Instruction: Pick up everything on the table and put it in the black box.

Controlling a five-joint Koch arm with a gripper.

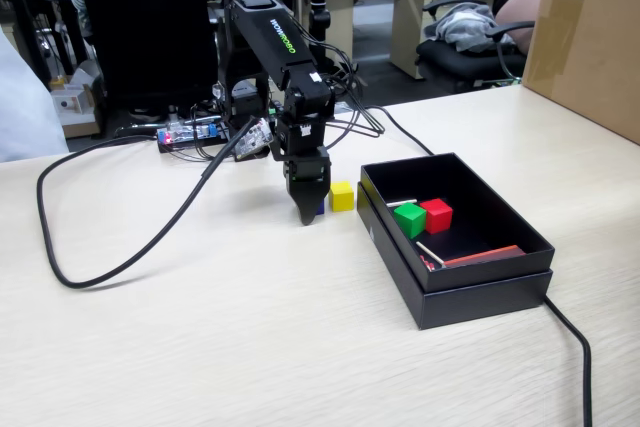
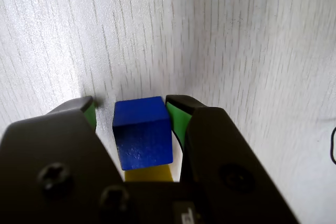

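I see my gripper (image 2: 130, 109) spread around the blue cube (image 2: 142, 132), right pad touching, left pad apart, yellow cube (image 1: 342, 195) beside it.

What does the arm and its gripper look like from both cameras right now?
The arm is black and boxy, with green and white lettering along its upper link and thin black cables looping off its side. The gripper has black plastic jaws with green pads on their inner faces and cross-head screws on the housing.

I count four cubes: one red cube (image 1: 437, 214), one green cube (image 1: 410, 219), one yellow cube (image 1: 343, 196), one blue cube (image 2: 143, 132); one black box (image 1: 470, 285).
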